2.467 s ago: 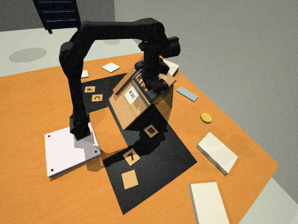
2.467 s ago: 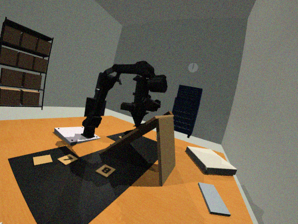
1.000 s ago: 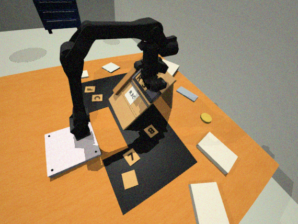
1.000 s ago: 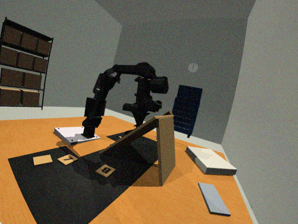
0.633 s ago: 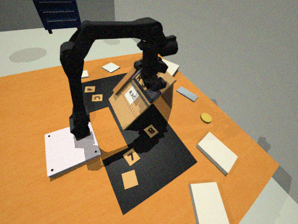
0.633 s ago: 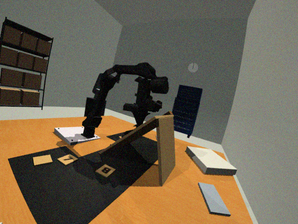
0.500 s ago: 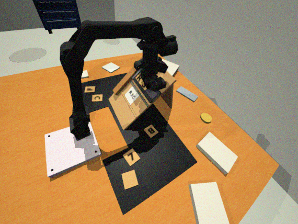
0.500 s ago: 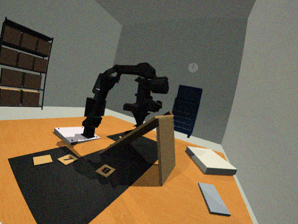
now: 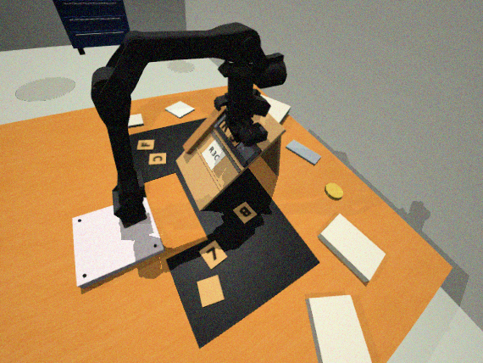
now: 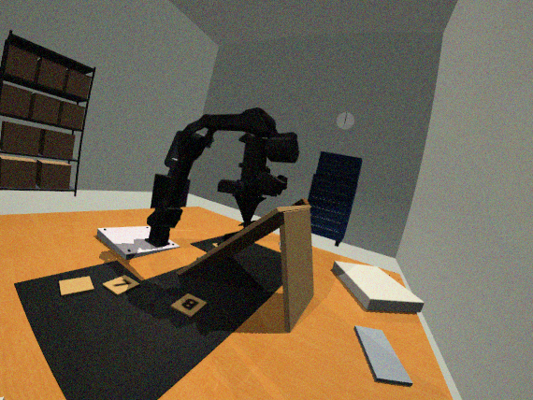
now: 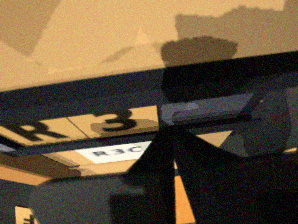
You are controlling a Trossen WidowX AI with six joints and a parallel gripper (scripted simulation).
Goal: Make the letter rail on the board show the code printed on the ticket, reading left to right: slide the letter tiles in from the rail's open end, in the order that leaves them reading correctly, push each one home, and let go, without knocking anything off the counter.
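Observation:
The sloped board (image 9: 191, 173) (image 11: 100, 30) carries a dark rail (image 9: 251, 160) (image 11: 75, 97) and a white ticket (image 9: 213, 155) (image 11: 115, 152) reading R3C. In the rail, an R tile (image 11: 42, 131) and a 3 tile (image 11: 120, 121) sit side by side, reading R3 from the left. My gripper (image 10: 247, 225) (image 11: 174, 129) is shut and empty, its tips at the rail just right of the 3 tile. Whether they touch it is unclear. A C tile (image 9: 158, 159) and an F tile (image 9: 146, 144) lie on the black mat (image 9: 263, 271) left of the board.
A B tile (image 9: 245, 212) (image 10: 189, 304), a 7 tile (image 9: 213, 254) (image 10: 121, 284) and a blank tile (image 9: 210, 291) (image 10: 76, 285) lie on the mat. White blocks (image 9: 352, 248) (image 9: 339, 328), a blue-grey slab (image 9: 303, 152) (image 10: 383, 355) and a yellow disc (image 9: 334, 191) lie toward the counter's right edge.

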